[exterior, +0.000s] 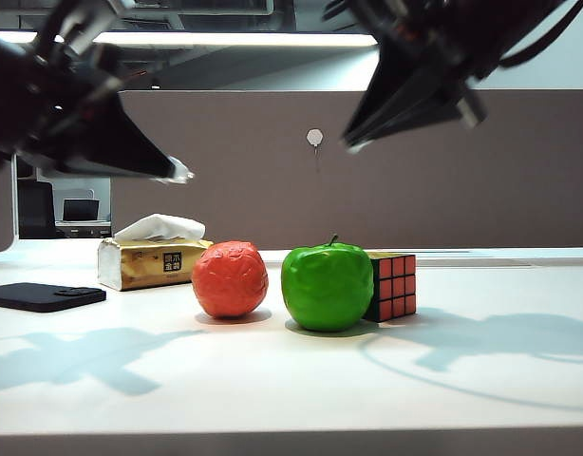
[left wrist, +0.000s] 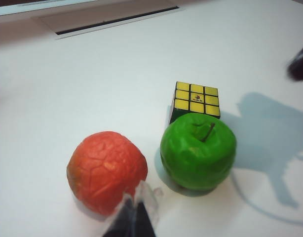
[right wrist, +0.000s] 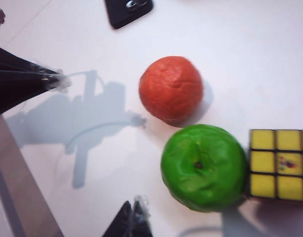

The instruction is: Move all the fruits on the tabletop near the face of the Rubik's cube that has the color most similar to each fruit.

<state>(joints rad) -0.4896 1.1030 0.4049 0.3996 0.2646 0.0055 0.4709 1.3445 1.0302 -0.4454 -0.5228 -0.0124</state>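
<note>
Both arms hang up in the air above the white worktop (exterior: 301,380), holding nothing. The left claw (exterior: 178,172) hovers high on the left, above the tissue box and off to the left of the fruit, and its fingers look pressed together into a single point with nothing between them. The right claw (exterior: 356,143) hangs high on the right, roughly over the apple and the cube, and its tips too seem drawn together and empty. Down on the worktop, the wrinkled orange-red orange (exterior: 230,278) sits near the middle, with the glossy green apple (exterior: 327,285) just to its right, a narrow gap between them. The Rubik's cube (exterior: 391,285) stands right against the apple on the apple's far right side; the two look to be touching or all but touching. From the front its red face is turned towards me, its yellow face is on top, and in the left wrist view a sliver of green side (left wrist: 172,116) shows just behind the apple. Behind the orange, further left, lies a gold tissue box (exterior: 149,261) with a white tissue sticking up, and a flat black phone (exterior: 45,296) rests at the far left edge of the worktop.
</note>
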